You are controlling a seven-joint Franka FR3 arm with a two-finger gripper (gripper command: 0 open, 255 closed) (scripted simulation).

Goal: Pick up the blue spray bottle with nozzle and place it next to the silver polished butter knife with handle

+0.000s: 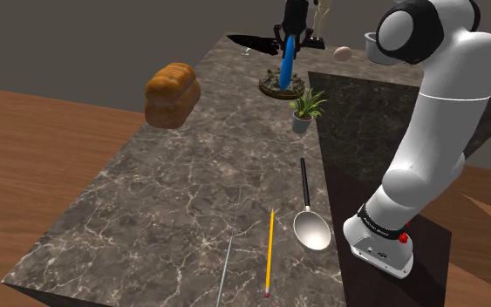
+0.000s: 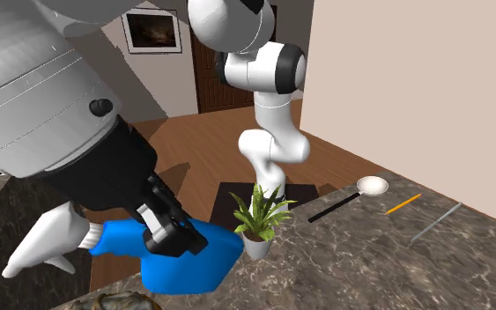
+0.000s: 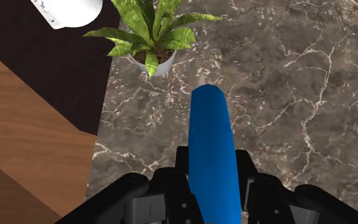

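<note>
The thin grey knife (image 1: 226, 266) runs off the shoulder view's bottom edge beside a pencil (image 1: 270, 251). Past a potted plant (image 1: 305, 108), the gripper (image 1: 290, 37) clasps the blue bottle (image 1: 287, 63) over the far end of the counter (image 1: 191, 174), its top hidden there.

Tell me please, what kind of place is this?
Probably a kitchen or dining area in a house: a dark marble-patterned counter carries a loaf of bread and a ladle, the floor is wood, and a framed picture hangs beside a brown door.
</note>
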